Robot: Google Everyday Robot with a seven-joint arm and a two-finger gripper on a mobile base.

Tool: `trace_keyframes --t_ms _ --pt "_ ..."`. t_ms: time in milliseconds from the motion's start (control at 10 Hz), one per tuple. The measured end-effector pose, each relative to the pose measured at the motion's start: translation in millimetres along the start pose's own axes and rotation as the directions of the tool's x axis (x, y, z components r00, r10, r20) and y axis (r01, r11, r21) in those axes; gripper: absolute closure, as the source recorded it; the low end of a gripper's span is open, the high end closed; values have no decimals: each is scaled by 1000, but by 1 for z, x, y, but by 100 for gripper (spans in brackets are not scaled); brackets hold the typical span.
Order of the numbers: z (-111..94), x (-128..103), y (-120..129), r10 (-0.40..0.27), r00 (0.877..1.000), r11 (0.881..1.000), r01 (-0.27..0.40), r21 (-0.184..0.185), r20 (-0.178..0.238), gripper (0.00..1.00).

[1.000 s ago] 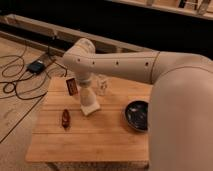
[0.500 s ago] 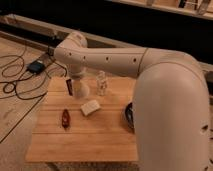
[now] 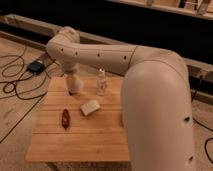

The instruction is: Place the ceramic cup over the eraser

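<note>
My gripper [image 3: 74,90], the dark end of my whitish wrist, is well above the back-left part of the light wooden slatted table [image 3: 85,142]. Fingers are together, w/ nothing visibly between them. My big cream-white arm [image 3: 105,55] comes in from the right, arches over the back edge of the table and bends down to that spot; its upper part covers the whole right side of the table.

The plain whitish-cream rectangular block [image 3: 90,107] isn't in my grip. It sits on the tabletop approx. mid-table, in front of the gripper and a bit to its right, apart from it. It looks wider than tall there, so prob. on its side rather than upright, but I can't tell for sure.

Just right of the gripper, near the back edge, stands a small clear plastic bottle [image 3: 102,82], upright, behind the block and apart from it. Left-front of the block lies a small dark red-brown elongated object [image 3: 65,118], flat on the wood, not touching the block. Can't tell what it is, and I can't tell which thing is the eraser.

On the tan floor left of the table: black cables [image 3: 15,82] and a small dark blue box [image 3: 36,66].
</note>
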Motion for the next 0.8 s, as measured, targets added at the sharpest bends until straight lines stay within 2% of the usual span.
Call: trace_keyframes --t_ms 500,800 --pt "2 -23 -27 -8 1000 999 7 41 17 100" --pt "19 -33 -36 -14 1000 999 13 42 19 100"
